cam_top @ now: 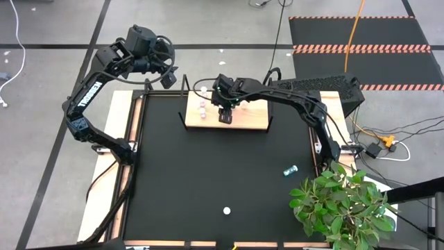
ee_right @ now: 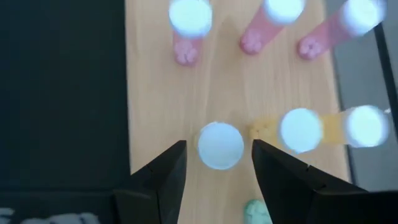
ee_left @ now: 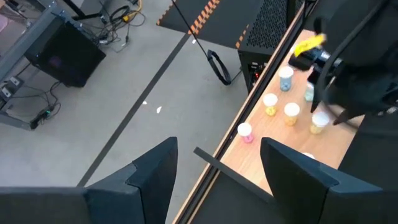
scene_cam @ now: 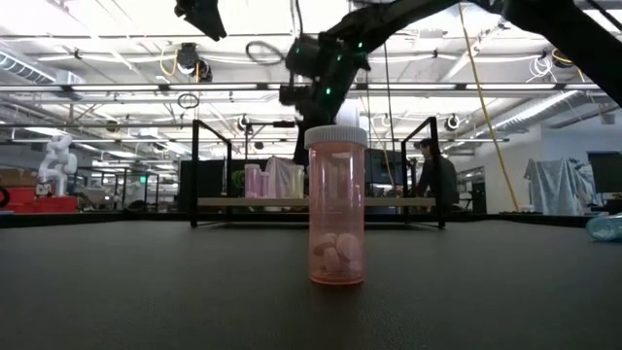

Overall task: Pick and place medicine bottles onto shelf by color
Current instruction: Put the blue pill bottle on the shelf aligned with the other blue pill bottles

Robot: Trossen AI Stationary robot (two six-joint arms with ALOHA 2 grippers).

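Bottle stands upright on the shelf, beside the yellow ones, framed by the right gripper's parted fingers; judging by this, lift straight up so neither fingertip clips its cap. Left gripper waits open beyond the table's edge

Bottles crowd the shelf, black tabletop mostly open

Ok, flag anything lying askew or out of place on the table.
A teal bottle lies on its side on the black tabletop near the plant, far from the shelf. A pink bottle stands upright alone near the front edge.
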